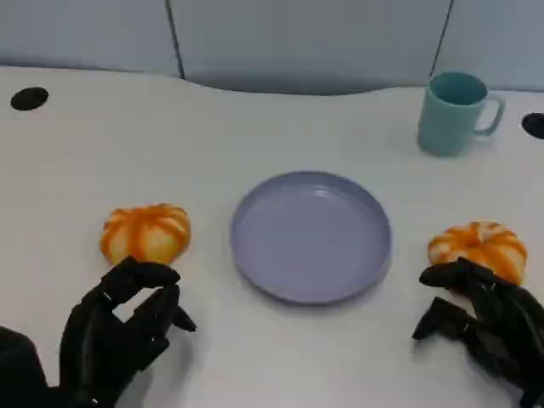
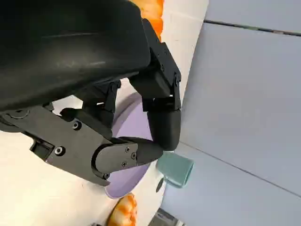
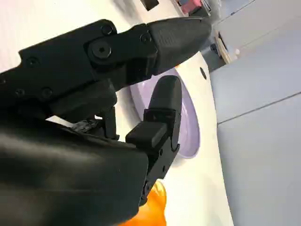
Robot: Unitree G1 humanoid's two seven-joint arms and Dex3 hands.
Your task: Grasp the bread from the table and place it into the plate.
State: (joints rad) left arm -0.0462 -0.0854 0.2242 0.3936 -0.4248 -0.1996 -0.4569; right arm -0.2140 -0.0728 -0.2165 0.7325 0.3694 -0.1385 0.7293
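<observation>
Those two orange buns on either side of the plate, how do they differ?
The left bun lies clear of the left hand, whose fingers stop just short of it. The right bun is partly hidden behind the right hand and sits nearer the mug. Both are round, orange with pale stripes, resting on the table beside the plate.

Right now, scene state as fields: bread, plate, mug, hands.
left bread: on table, left of plate, just beyond left hand
right bread: on table, right of plate, by right hand
plate: centre, nothing in it
mug: teal, upright, far right
left hand: mostly closed, holds nothing
right hand: partly open, fingertips at the bread, contact unclear
</observation>
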